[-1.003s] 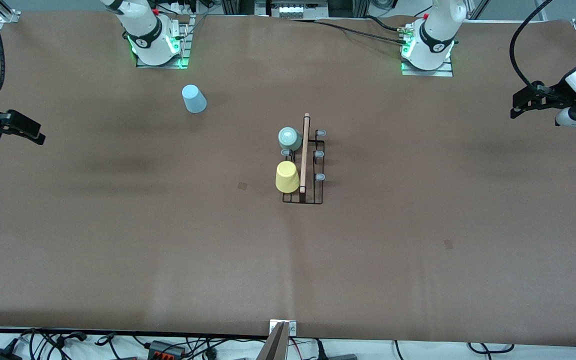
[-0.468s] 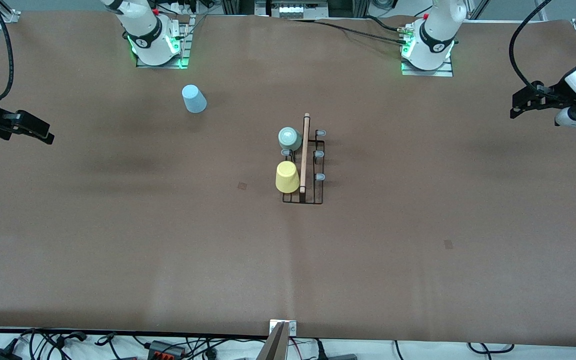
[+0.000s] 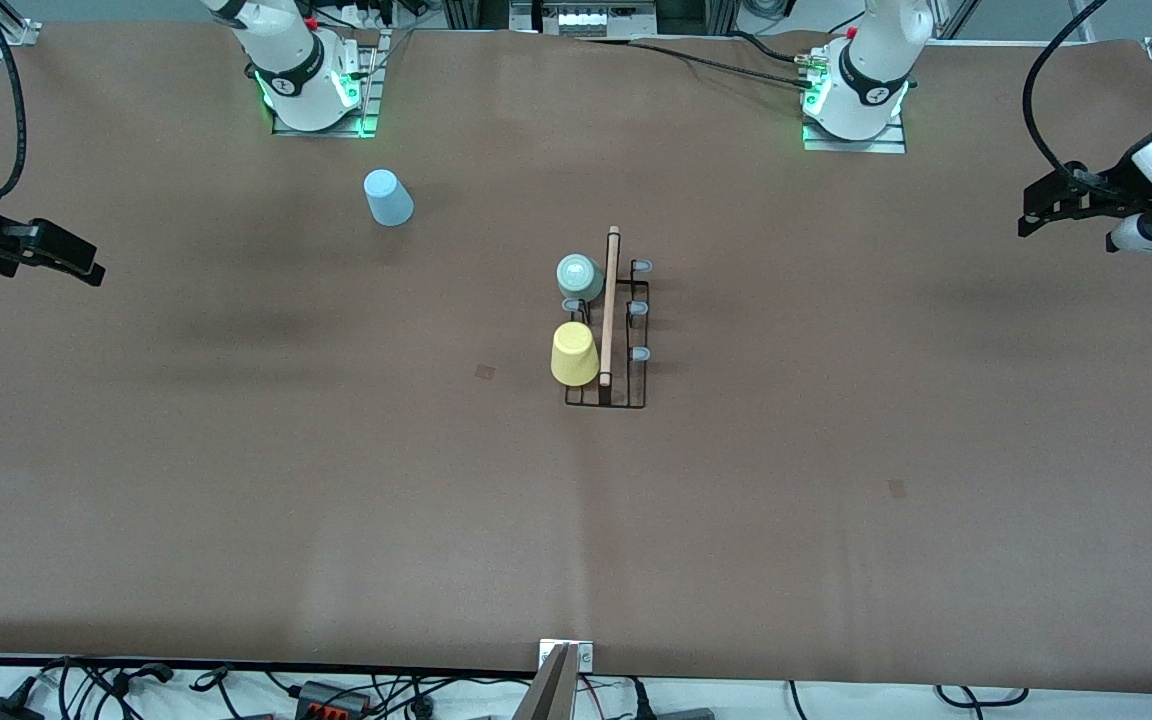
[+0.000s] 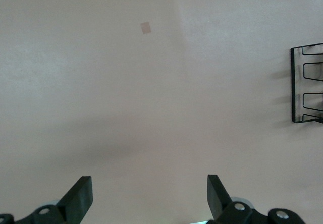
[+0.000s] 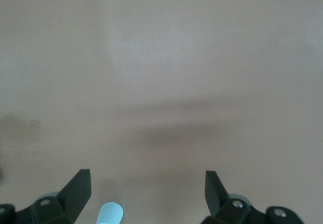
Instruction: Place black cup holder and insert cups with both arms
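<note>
The black cup holder [image 3: 626,345] stands mid-table with its pale wooden rod along its length; part of it shows in the left wrist view [image 4: 307,85]. The mint green cup [image 3: 579,277] and the yellow cup [image 3: 574,354] sit upside down on its prongs, on the side toward the right arm's end. The light blue cup [image 3: 388,198] stands upside down on the table near the right arm's base, and shows in the right wrist view [image 5: 110,214]. My right gripper [image 3: 86,272] is open and empty, raised at its end of the table. My left gripper [image 3: 1028,222] is open and empty, raised at its end.
Three bare bluish-grey prong caps [image 3: 639,309] stand on the holder's side toward the left arm's end. Brown mat [image 3: 336,480] covers the table. Cables and plugs [image 3: 326,695] lie along the table edge nearest the front camera.
My right gripper has moved only slightly. The left gripper has barely moved. The cups and holder are still.
</note>
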Controlling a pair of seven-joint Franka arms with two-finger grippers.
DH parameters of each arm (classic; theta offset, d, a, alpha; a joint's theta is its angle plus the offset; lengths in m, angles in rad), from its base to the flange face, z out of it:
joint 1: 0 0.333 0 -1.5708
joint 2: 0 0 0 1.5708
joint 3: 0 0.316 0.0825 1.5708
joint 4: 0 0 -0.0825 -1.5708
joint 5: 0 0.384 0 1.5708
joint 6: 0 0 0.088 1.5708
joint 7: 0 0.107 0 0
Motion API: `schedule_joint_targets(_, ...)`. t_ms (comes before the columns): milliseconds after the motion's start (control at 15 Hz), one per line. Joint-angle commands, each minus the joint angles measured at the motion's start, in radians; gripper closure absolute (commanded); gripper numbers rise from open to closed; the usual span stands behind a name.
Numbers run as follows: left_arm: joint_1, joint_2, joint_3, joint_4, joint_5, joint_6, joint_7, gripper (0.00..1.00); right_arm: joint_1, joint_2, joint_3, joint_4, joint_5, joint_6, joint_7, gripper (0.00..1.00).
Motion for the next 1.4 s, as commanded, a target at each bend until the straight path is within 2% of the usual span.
schedule_joint_targets(0,0.006,-0.003,0.001,0.005,-0.022,-0.007,0.021,0.0,-0.001,-0.004,-0.001,0.001,-0.019,0.006,-0.016,0.0)
schedule_joint_targets(334,0.003,-0.003,-0.011,0.005,-0.02,-0.007,0.01,0.0,0.005,-0.004,0.007,0.003,-0.047,0.01,-0.041,0.0)
schedule_joint_targets(1337,0.006,0.006,-0.003,0.007,-0.02,-0.002,0.013,0.0,0.002,0.003,0.007,0.006,-0.01,0.007,-0.039,0.0)
